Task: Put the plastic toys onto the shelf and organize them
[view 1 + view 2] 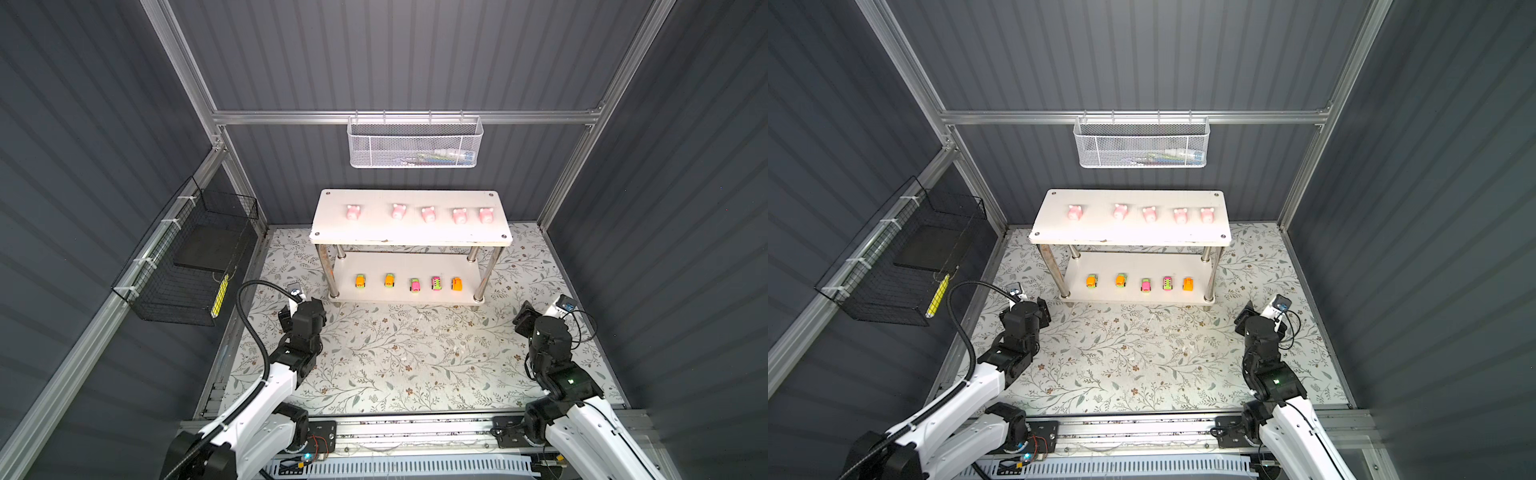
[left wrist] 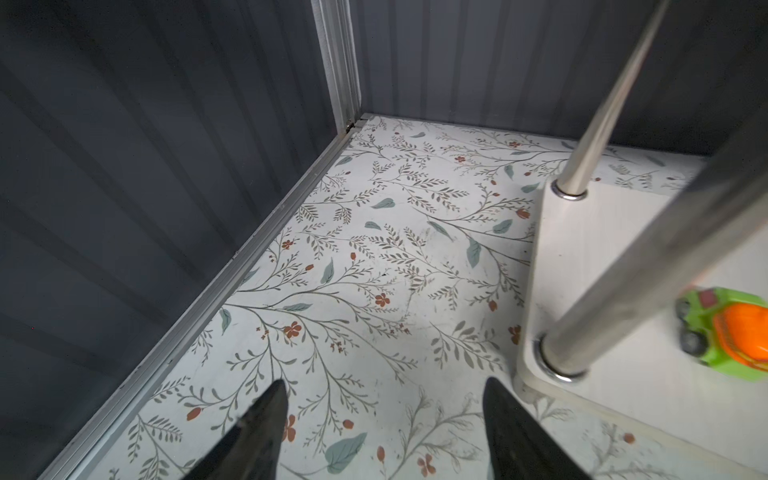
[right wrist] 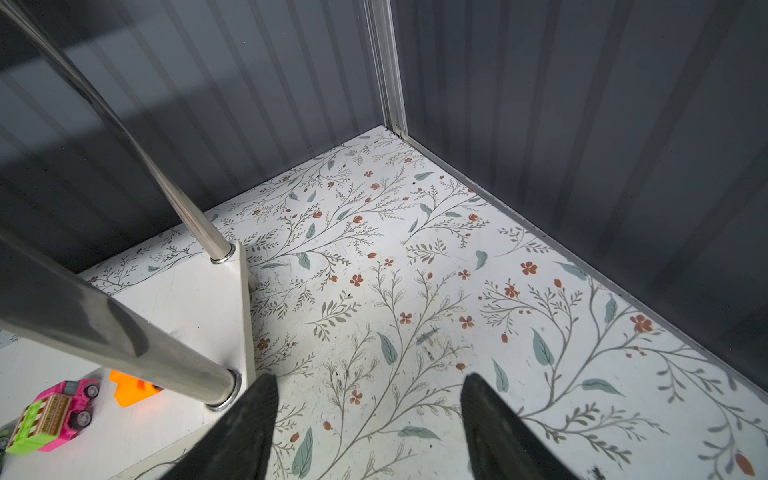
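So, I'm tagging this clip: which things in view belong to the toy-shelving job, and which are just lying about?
Job:
- the shelf
- five pink pigs on its top
- five little cars on its lower level

Lying about:
- white mesh basket
- black wire basket
- floral mat

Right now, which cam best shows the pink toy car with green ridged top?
Right wrist: pink toy car with green ridged top, close, wheels visible. Both top views: tiny, on white shelf's lower board. Left wrist: absent.

White-shelled left arm (image 1: pixel 278 384) and right arm (image 1: pixel 590 428) with black joints. A black ribbed cable (image 1: pixel 257 282) loops off the left; a green light dot (image 1: pixel 571 380) on the right.
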`<state>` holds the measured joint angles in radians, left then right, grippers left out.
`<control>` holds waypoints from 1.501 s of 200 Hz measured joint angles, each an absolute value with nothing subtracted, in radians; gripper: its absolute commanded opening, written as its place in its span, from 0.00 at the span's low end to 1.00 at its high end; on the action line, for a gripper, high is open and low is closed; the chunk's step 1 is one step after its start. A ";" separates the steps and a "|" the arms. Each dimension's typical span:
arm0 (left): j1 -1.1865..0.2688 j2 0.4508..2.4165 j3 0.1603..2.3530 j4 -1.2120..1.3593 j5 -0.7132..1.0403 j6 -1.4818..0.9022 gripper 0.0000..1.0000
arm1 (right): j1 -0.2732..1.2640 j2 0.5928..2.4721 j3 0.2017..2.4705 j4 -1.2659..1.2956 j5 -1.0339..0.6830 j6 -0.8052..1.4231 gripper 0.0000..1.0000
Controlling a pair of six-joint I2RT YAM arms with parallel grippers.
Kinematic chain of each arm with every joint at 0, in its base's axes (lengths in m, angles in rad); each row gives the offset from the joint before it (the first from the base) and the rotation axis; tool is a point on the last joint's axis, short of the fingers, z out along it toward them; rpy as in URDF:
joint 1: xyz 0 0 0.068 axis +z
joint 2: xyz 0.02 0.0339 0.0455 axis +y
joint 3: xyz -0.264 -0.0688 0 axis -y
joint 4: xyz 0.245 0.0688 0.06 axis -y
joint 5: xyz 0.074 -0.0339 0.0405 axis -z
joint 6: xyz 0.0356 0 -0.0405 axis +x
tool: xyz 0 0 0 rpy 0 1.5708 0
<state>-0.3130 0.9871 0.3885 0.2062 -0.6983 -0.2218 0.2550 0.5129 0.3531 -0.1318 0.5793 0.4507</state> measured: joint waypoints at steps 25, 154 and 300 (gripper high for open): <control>-0.226 1.063 0.364 0.347 -0.644 -0.201 0.74 | 0.240 0.532 0.354 -0.121 0.562 0.440 0.72; -0.111 1.549 0.357 0.840 -0.437 -0.081 0.83 | 0.192 0.736 0.365 -0.008 0.494 0.390 0.72; -0.107 1.710 0.431 0.937 -0.427 -0.055 1.00 | 0.084 1.196 0.305 0.653 0.496 0.125 0.77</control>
<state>-0.1074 1.7100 0.4313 0.9371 -0.4267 -0.0551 0.0841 1.1957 0.3054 0.6529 0.4957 0.1246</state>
